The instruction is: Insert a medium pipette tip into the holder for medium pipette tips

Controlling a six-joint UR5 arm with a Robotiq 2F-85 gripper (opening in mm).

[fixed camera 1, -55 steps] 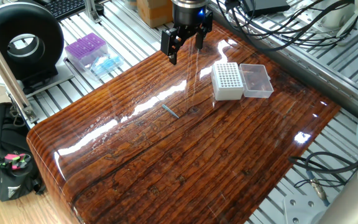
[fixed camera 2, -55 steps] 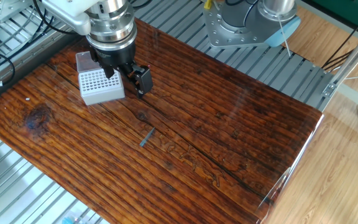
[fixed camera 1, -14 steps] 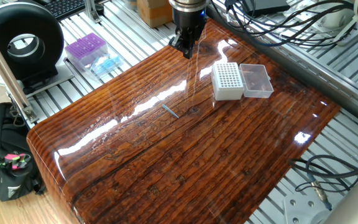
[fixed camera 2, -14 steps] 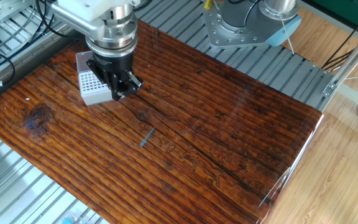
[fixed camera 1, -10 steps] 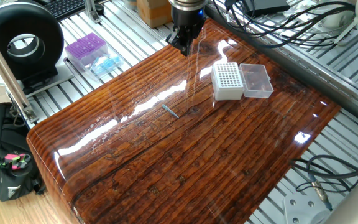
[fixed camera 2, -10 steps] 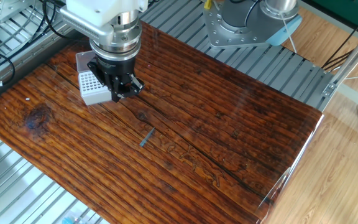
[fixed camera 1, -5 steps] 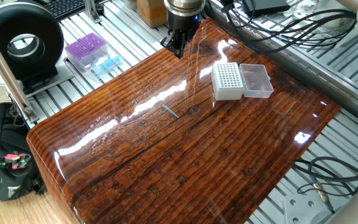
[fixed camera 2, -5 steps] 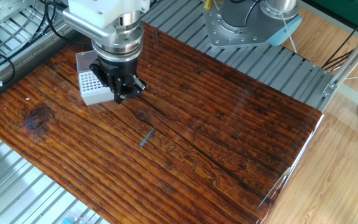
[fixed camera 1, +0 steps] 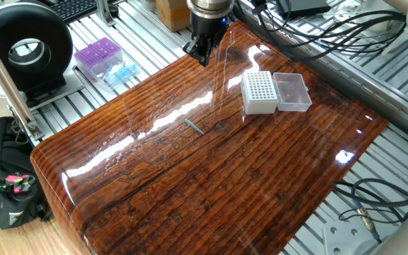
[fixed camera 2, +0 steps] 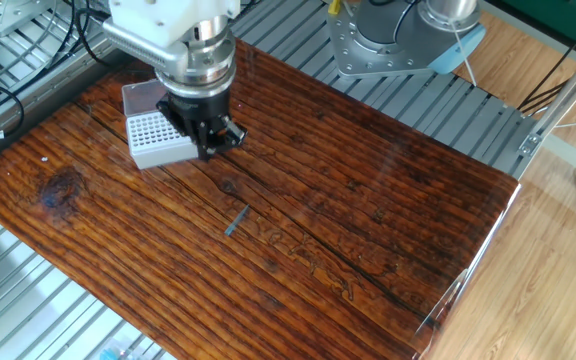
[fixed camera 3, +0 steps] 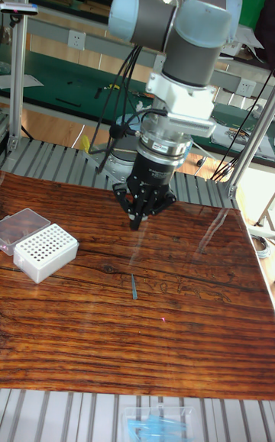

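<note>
1. The end effector hangs above the bench, fingers pressed together, gripping nothing.
2. The medium pipette tip lies flat mid-bench, well apart from the white holder.

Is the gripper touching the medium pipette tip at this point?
Apart. In the tall fixed view the gripper hangs above the table, with bare wood between it and the medium pipette tip lying flat below.
</note>
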